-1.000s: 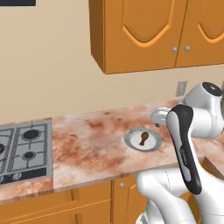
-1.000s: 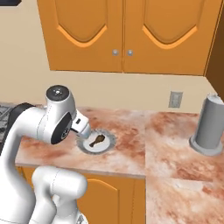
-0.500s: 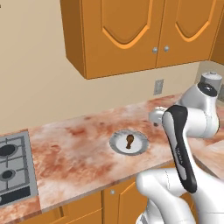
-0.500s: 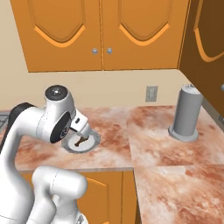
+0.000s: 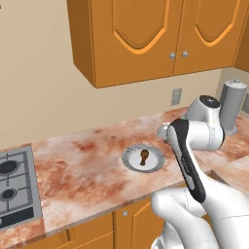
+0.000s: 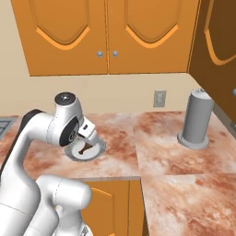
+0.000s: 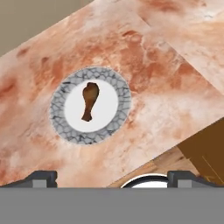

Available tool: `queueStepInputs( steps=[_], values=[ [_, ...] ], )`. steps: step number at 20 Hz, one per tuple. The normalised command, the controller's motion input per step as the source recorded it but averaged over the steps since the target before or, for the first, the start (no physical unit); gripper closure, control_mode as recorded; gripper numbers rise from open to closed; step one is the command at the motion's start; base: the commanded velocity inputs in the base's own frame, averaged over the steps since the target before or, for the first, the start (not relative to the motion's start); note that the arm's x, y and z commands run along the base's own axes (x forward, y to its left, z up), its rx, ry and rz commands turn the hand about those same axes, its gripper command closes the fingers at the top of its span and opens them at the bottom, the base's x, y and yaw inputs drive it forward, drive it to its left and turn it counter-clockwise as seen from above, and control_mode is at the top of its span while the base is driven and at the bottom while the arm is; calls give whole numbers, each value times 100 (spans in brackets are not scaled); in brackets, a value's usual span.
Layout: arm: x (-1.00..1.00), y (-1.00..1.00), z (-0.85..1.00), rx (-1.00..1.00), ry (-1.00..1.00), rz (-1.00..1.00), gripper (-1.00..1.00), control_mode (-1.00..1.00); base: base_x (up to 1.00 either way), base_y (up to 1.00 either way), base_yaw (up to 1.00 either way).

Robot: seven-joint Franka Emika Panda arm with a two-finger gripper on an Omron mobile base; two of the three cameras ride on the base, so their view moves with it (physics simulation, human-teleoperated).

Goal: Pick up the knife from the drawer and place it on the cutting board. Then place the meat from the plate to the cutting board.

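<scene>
Writing: no brand, label or lettering can be read on any surface.
Plate: a small round shallow grey-white plate (image 7: 89, 105) with a crackle-patterned rim lies on the mottled pink-orange stone counter (image 5: 87, 170), near its front edge.
Plate contents: 1 small brown drumstick-shaped piece of meat (image 7: 89, 100), lying in the plate's white centre.
Canister: a tall grey cylindrical canister (image 6: 196, 118) stands upright at the back right of the counter, well apart from the plate; what it holds cannot be told.
Pincer: the two-finger gripper (image 7: 112, 177) hangs above the plate, fingertips (image 7: 41, 177) spread wide, nothing between them.
Surroundings: orange wooden wall cabinets (image 6: 106, 34) above; a grey gas hob (image 5: 12, 187) at far left.
</scene>
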Motion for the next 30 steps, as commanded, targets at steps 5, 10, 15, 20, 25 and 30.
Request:
queueStepInputs(
  steps=[5, 10, 15, 20, 25, 30],
  values=[
    [17, 14, -66, -10, 0, 0, -100, -100, 0, 0, 0],
    [22, 14, -55, -9, 0, 0, -100, -100, 0, 0, 0],
    [50, 1, -42, 0, 0, 1, -100, -100, 0, 0, 0],
    [48, 1, -19, 0, 2, 0, -100, -100, 0, 0, 0],
    [34, 10, -5, 0, 9, 0, -100, -100, 0, 0, 0],
    [25, 15, -19, 0, 6, 0, -100, -100, 0, 0, 0]
  ],
)
